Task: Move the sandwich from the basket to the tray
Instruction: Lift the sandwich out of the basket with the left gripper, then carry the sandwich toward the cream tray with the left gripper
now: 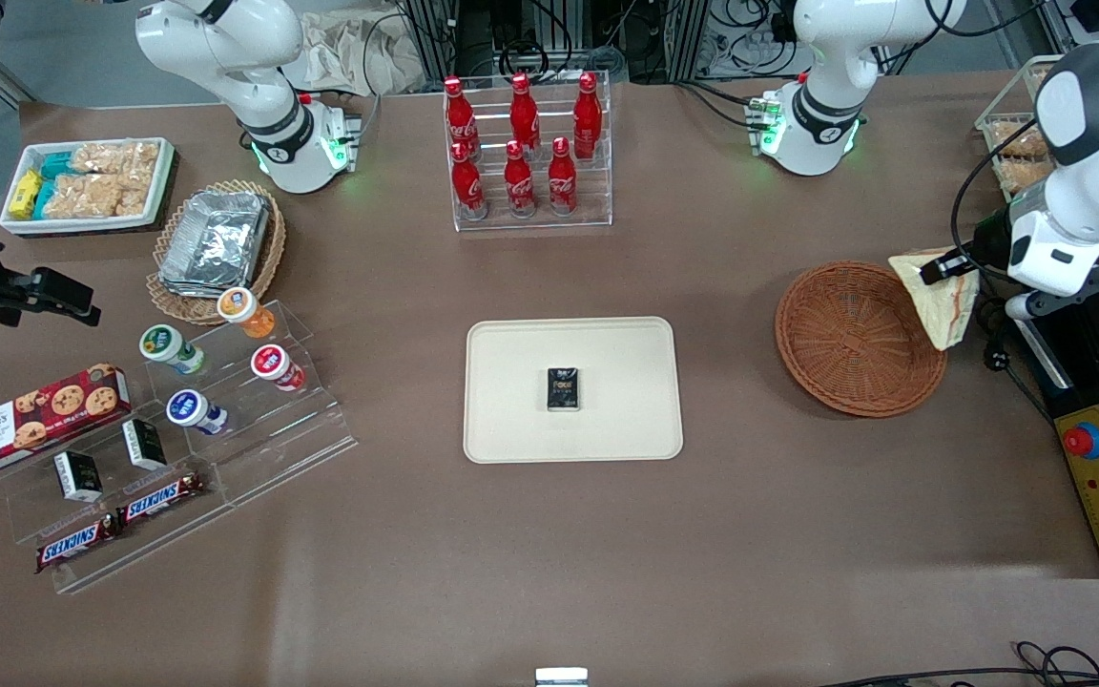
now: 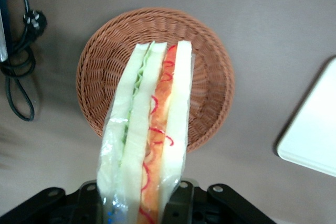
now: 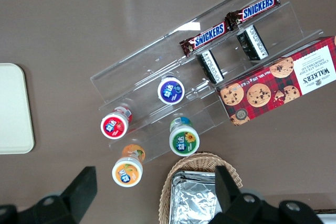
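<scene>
My left gripper [image 1: 941, 270] is shut on the sandwich [image 1: 941, 296], a clear-wrapped white-bread wedge with orange, red and green filling. It holds the wedge in the air above the rim of the reddish-brown woven basket [image 1: 855, 336], at the side toward the working arm's end of the table. In the left wrist view the sandwich [image 2: 149, 129] hangs from the gripper [image 2: 142, 203] over the basket [image 2: 210, 77], whose inside holds nothing. The cream tray [image 1: 511, 382] lies flat mid-table with a small black packet [image 1: 563, 389] on it; a corner of the tray [image 2: 315, 129] shows in the wrist view.
A clear rack of red cola bottles [image 1: 523, 143] stands farther from the front camera than the tray. A black control box with a red button [image 1: 1098, 458] sits beside the basket, with a black cable [image 2: 21, 72] nearby. Toward the parked arm's end stand a snack display [image 1: 158, 429] and a foil-tray basket [image 1: 216, 243].
</scene>
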You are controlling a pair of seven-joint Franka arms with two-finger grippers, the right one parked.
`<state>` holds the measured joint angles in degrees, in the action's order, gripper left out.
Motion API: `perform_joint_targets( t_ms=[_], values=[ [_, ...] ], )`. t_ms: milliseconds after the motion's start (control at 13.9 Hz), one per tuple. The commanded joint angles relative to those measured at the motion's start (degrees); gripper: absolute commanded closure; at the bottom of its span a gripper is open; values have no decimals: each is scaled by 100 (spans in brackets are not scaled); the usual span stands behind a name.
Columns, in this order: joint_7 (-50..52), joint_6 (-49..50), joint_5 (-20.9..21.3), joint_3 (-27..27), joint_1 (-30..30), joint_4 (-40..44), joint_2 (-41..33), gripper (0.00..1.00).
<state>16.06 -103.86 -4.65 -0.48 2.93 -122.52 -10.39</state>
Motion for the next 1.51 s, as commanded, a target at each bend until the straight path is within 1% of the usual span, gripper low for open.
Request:
perform_joint_targets(
  t_ms=[0, 359, 503, 647, 935, 1007, 1078, 1294, 1438],
  values=[
    [98, 243, 79, -495, -64, 299, 2, 68],
    [862, 77, -18, -1594, -73, 536, 247, 68],
    [1117, -142, -96, -1902, -73, 545, 414, 68],
    [1494, -484, -220, -2262, -73, 536, 642, 68],
    [2443, -1468, -106, -2939, -82, 536, 1406, 68],
    [2646, -1732, 51, -3071, -82, 536, 1634, 68],
    [2883, -1908, 339, -3177, -143, 545, 1880, 68],
    [3341, -2191, 1035, -3195, -511, 615, 2584, 68],
    [3482, -2226, 1352, -3195, -609, 843, 3023, 68]
  ],
)
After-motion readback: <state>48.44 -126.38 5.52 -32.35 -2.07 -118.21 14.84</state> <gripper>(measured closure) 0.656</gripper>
